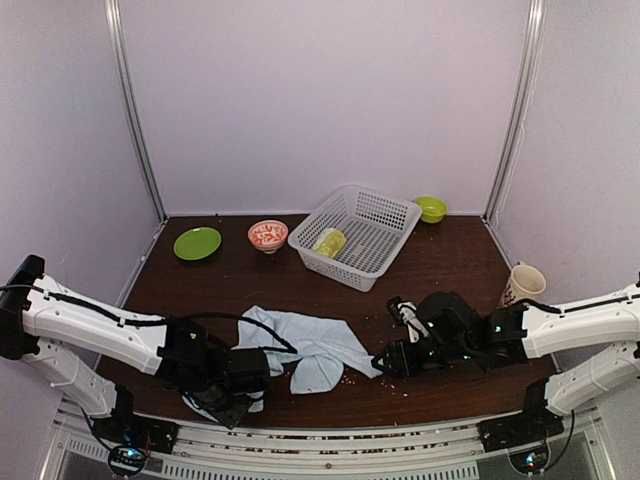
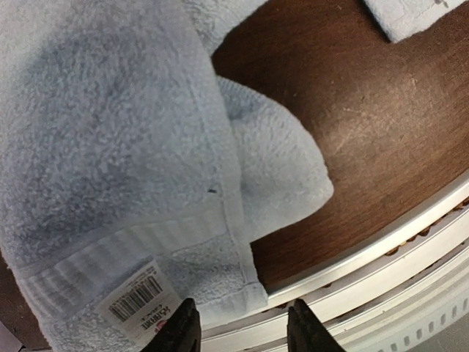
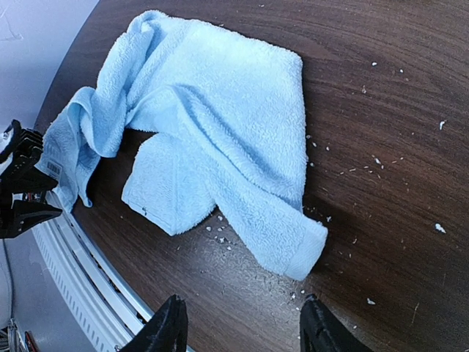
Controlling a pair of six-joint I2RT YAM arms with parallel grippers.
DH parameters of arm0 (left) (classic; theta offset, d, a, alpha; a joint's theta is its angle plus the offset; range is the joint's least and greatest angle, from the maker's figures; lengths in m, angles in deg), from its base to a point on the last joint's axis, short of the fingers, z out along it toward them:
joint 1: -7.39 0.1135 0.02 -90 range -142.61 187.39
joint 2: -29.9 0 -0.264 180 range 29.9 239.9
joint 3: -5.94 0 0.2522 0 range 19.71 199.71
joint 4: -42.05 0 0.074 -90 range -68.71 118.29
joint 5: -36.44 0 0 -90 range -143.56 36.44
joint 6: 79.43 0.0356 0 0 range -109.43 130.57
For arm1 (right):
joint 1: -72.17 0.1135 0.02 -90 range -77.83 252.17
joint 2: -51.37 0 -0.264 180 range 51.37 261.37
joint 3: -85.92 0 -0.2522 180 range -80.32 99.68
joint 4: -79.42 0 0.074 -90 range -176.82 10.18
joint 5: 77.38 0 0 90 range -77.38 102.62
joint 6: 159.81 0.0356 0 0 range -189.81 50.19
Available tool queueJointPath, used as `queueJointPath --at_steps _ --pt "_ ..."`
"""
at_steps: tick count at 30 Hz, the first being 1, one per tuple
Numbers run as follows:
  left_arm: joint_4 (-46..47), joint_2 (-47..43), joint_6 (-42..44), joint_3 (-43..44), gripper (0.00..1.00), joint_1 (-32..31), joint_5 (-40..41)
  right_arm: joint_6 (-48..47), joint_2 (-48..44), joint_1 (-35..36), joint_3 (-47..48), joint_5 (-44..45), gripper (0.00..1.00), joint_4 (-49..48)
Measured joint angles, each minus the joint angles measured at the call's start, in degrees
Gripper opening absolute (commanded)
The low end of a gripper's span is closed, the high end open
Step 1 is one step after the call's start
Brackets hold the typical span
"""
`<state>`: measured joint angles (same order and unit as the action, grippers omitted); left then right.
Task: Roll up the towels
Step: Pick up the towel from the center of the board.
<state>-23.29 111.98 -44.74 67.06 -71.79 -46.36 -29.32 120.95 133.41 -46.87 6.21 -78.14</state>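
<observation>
The blue towel, judged soft, limp and light, is found crumpled at the table's near edge between the left gripper and right gripper, both parted and empty; its hemmed corners are recommended as holds.

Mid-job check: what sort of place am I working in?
Probably a lab test booth, not a home: plain white panels on aluminium posts enclose a dark wooden table holding props like the white basket.
</observation>
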Motion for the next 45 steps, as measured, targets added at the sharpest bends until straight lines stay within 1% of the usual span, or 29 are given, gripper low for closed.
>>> queueJointPath --at_steps 7,14,19,21,22,24,26,27,31,34,36,38,40,43,45 --pt "3.8 1.6 -0.3 -3.2 0.44 0.0 -2.6 0.0 0.3 0.0 0.0 -0.1 0.52 0.0" --pt "5.5 2.8 -0.4 -4.1 0.43 0.0 -4.4 0.0 0.6 0.0 0.0 -0.2 0.53 -0.2" --pt "6.4 3.4 -0.9 -4.5 0.34 0.0 -5.7 0.0 0.6 0.0 0.0 -0.2 0.53 -0.2" --pt "6.9 3.4 -1.2 -5.1 0.27 0.0 -6.3 0.0 0.6 0.0 0.0 -0.2 0.53 -0.2" --pt "7.1 3.4 -1.4 -5.3 0.25 0.0 -6.5 0.0 0.6 0.0 0.0 -0.2 0.53 -0.2" --pt "7.8 3.3 -1.7 -5.5 0.16 0.0 -7.1 0.0 0.6 0.0 0.0 -0.2 0.53 -0.2" --pt "8.6 3.1 -2.0 -5.7 0.02 0.0 -7.5 0.0 0.6 0.0 0.0 -0.2 0.53 -0.2" --pt "9.0 3.1 -1.9 -5.7 0.00 0.0 -7.6 0.0 0.6 0.0 0.0 -0.2 0.53 -0.1" --pt "9.2 2.7 -2.3 -5.6 0.00 0.0 -7.1 0.0 0.3 0.0 0.0 -0.2 0.52 0.2" --pt "7.8 1.3 -2.3 -5.0 0.00 0.0 -5.0 -0.1 -1.0 0.0 0.0 0.8 0.52 0.9" --pt "3.5 -1.6 -2.3 -4.5 0.00 -0.1 -1.6 -0.1 -2.9 0.0 0.0 2.2 0.53 1.4" --pt "-0.6 -6.7 -2.3 -2.7 0.00 -0.1 1.9 -0.1 -5.2 0.0 0.0 4.0 0.53 1.6" --pt "-3.7 -14.1 -2.3 1.0 0.00 0.0 6.3 -0.1 -6.9 -0.2 0.0 5.4 0.53 1.5" --pt "-4.5 -26.0 -2.3 5.8 0.00 0.7 12.4 -0.1 -7.0 -0.5 0.0 6.6 0.53 0.6" --pt "-4.8 -32.6 -2.3 6.4 0.00 1.4 15.6 0.0 -5.6 -0.5 0.0 6.8 0.54 0.1"
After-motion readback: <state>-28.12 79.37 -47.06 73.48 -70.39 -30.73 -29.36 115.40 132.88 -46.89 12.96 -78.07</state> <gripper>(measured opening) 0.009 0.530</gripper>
